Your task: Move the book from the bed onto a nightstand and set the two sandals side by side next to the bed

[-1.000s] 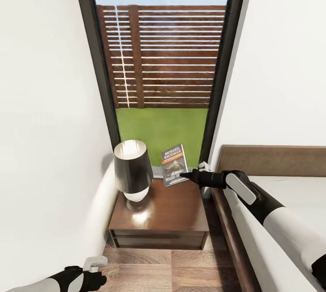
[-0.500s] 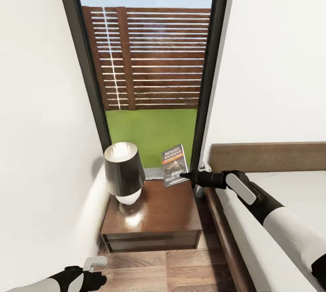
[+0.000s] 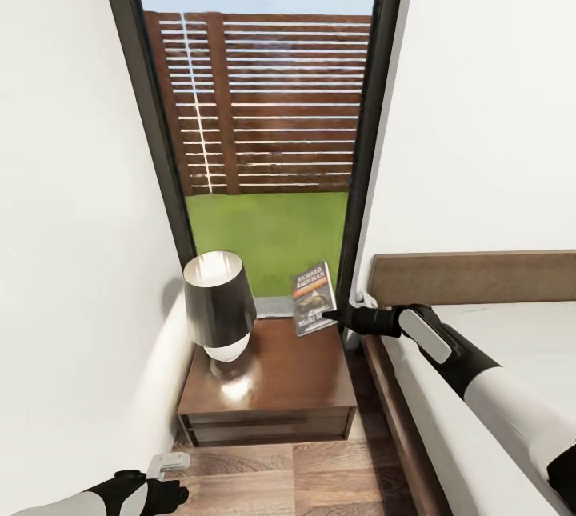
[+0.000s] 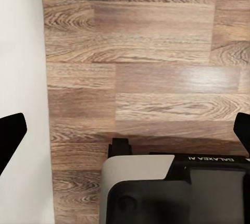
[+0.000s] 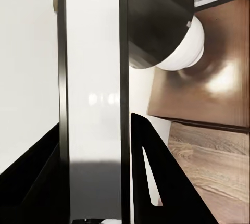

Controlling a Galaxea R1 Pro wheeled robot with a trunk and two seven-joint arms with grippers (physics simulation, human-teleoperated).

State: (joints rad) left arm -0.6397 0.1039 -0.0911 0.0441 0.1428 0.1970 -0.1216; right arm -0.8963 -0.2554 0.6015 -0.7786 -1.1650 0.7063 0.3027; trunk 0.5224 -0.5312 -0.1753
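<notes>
My right gripper [image 3: 330, 314] is shut on the book [image 3: 314, 298]. It holds the book nearly upright over the back right corner of the nightstand [image 3: 272, 372], cover facing me. In the right wrist view the book [image 5: 91, 104] is a pale slab clamped between the dark fingers [image 5: 156, 182]. The bed [image 3: 480, 280] lies to the right, and my right arm reaches across its mattress. My left gripper [image 3: 164, 480] hangs low over the wood floor [image 4: 156, 78], open, with its fingertips [image 4: 10, 140] far apart and nothing between them. The sandals are out of view.
A lamp [image 3: 220, 304] with a dark shade and white base stands on the left half of the nightstand; it also shows as the lamp [image 5: 161, 31] beyond the book. A white wall [image 3: 72, 260] runs close on the left. A tall window [image 3: 268, 140] is behind.
The camera first shifted, sliding the scene left. Since then the book has turned more edge-on and moved slightly right toward the nightstand's back right corner. The left arm has stayed still.
</notes>
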